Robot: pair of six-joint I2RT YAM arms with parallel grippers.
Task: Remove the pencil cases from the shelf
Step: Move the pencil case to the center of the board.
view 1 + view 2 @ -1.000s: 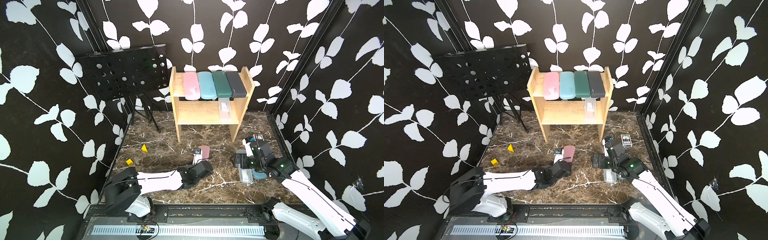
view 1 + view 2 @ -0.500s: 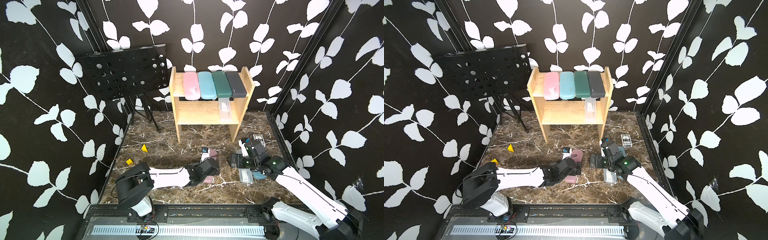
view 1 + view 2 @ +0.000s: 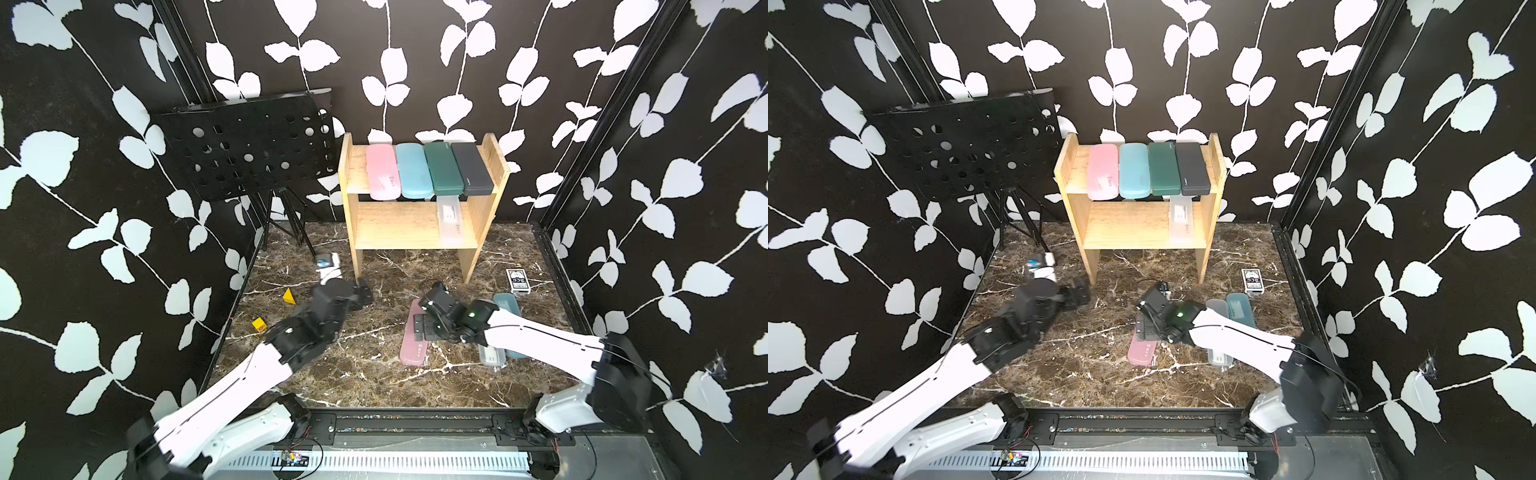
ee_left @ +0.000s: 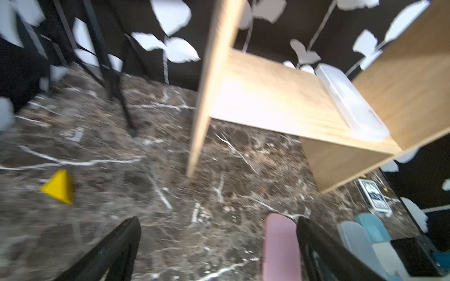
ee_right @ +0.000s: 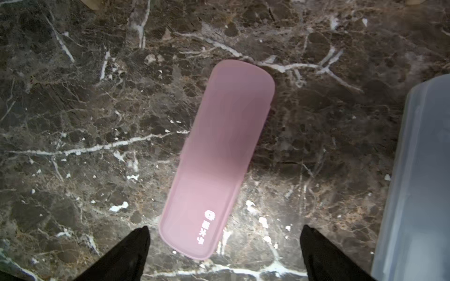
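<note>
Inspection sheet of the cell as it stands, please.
surface: marble floor, no spills seen.
job's things: shelf holds pink case, blue case, green case, grey case on top, clear case below; off it: pink floor case, clear floor case, blue floor case.
clutter: card box, yellow wedge, yellow cube.
hands: left hand open, empty; right hand open above pink floor case.
cables: thin wires at front rail.
surroundings: music stand, leaf-print walls.

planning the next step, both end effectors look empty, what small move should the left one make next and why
Probably raise the left end effector toward the shelf, aiming at its top pink case. The jaws stand open and empty, the floor pink case is already down, and five cases remain shelved, that one leftmost.
</note>
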